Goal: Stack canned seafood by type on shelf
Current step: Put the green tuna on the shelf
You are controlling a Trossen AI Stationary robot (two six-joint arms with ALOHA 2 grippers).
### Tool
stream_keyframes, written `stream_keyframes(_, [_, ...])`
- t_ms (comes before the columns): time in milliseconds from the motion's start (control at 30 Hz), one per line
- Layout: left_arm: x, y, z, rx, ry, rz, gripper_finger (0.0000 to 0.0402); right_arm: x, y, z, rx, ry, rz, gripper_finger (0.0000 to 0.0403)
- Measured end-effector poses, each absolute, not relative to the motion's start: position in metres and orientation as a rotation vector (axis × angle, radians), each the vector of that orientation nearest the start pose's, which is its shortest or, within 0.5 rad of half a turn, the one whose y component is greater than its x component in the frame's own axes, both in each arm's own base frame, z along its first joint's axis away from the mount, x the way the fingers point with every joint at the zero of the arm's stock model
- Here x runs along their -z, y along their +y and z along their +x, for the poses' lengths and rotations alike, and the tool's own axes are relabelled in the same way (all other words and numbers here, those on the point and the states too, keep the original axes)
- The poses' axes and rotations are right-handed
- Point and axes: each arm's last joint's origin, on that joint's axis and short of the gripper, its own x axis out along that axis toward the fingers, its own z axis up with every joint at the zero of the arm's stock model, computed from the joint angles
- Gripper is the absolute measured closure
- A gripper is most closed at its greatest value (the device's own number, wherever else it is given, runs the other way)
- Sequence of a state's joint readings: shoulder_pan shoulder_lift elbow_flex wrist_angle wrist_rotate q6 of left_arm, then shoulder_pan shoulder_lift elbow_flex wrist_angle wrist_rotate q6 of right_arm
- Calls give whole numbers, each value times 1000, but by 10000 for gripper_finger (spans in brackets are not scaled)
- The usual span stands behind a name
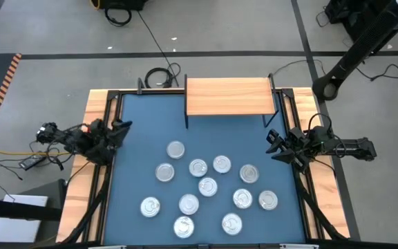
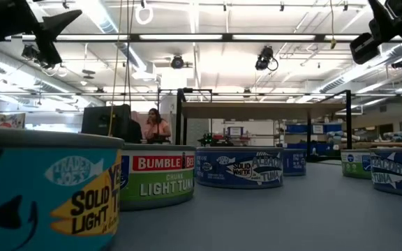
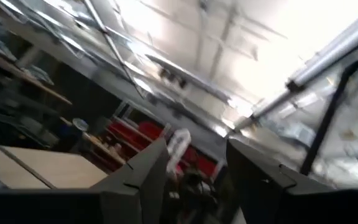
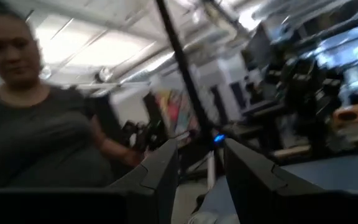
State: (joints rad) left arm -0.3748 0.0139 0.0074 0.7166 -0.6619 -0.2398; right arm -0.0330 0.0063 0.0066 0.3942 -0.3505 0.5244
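Note:
Several flat round tins of canned seafood [image 1: 207,185] lie flat on the blue table, spread loosely over its near half, silver lids up. In the low view a teal tin [image 2: 44,192] stands nearest, then a red-and-green one [image 2: 160,180] and dark blue ones [image 2: 239,169]. The light-wood shelf [image 1: 226,97] stands on thin black legs at the table's far edge, its top bare. My left gripper [image 1: 119,131] hovers open at the table's left edge, tipped upward [image 3: 196,146]. My right gripper [image 1: 273,145] hovers open at the right edge [image 4: 201,146]. Both are clear of the tins.
Wooden strips [image 1: 97,117] edge the blue table on the left and right sides. A person [image 2: 155,129] shows in the room beyond the far edge, and also in the right wrist view [image 4: 36,124]. Bare blue surface [image 1: 150,124] lies between the tins and the shelf.

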Motion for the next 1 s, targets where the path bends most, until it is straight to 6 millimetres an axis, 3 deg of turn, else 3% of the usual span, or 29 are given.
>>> stream_keyframes(200, [-245,-4,64,-255,-717,-664,229,-224,-1,78,-231,-620,546,265])
stream_keyframes(367, [-278,-5,65,-226,-681,-700,229,-239,-1,64,-263,-834,546,264])
stream_keyframes(500, [-310,-10,75,-194,-510,-782,229,-241,0,60,-327,-860,529,265])
stream_keyframes(700, [-342,-21,105,-293,-170,-930,229,-241,-1,61,-302,-861,609,264])
stream_keyframes(833, [-346,-31,131,-346,-68,-1019,229,-238,-2,64,-258,-836,630,265])
stream_keyframes(933, [-335,-34,149,-408,-32,-1120,229,-233,-5,70,-172,-777,717,265])
stream_keyframes(1000, [-323,-33,156,-471,8,-1187,229,-221,-6,80,-125,-632,838,265])
